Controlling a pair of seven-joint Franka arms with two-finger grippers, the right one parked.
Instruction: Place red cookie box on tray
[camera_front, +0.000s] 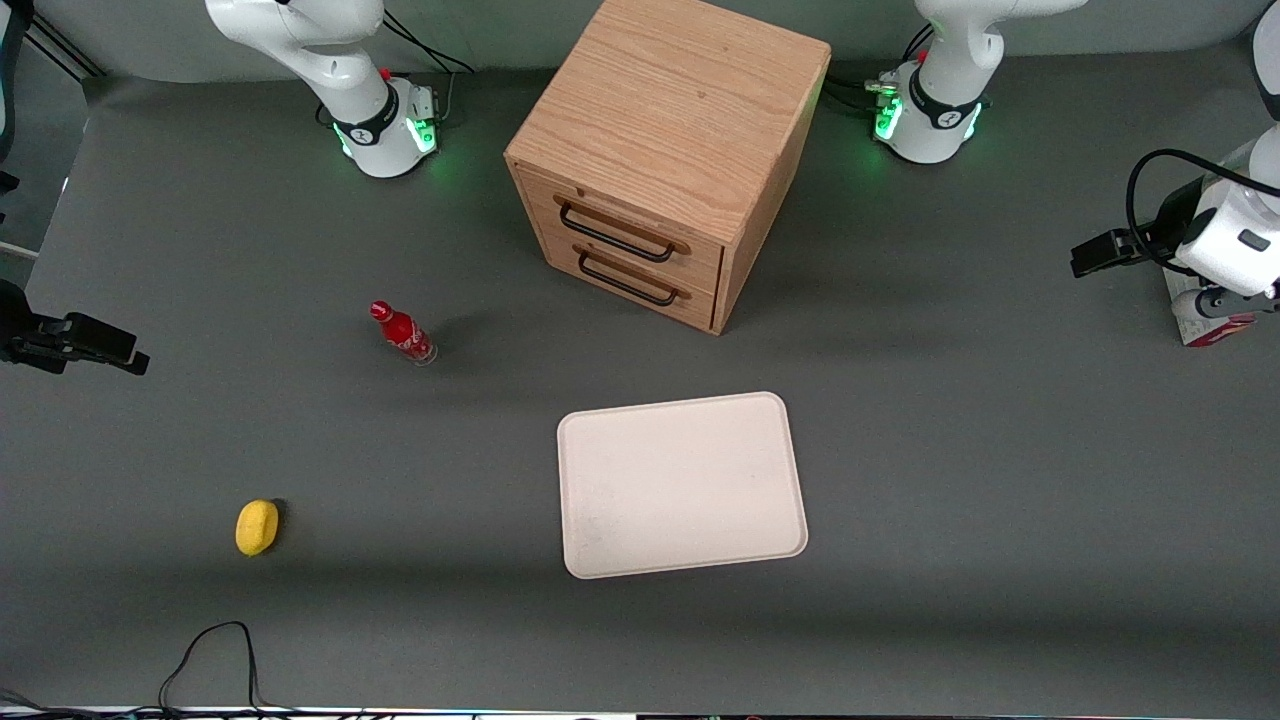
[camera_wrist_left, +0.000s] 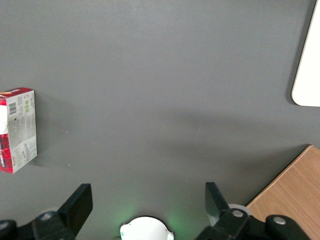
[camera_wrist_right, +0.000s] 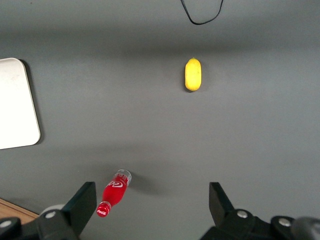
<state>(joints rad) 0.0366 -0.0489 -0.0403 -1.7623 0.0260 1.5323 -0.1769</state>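
Wooden drawer cabinet (camera_front: 668, 150) mid-table; cream tray (camera_front: 683, 485) nearer front cam than cabinet, bare. Red cookie box (camera_wrist_left: 17, 129) flat on table at working arm's end, well apart from tray; gripper (camera_wrist_left: 146, 201) above table nr box, fingers (camera_wrist_left: 77, 205) spread wide, holding nothing. Soda bottle (camera_front: 403, 332), yellow lemon (camera_front: 257, 526) toward parked arm's end.

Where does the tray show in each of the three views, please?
Front: tray in front of the cabinet, nearer the camera.
Left wrist: one corner, beside the cabinet; open pincer hovers near the box, at the working arm's end.
Right wrist: one end, near the bottle.
Shared landmark: the cabinet.
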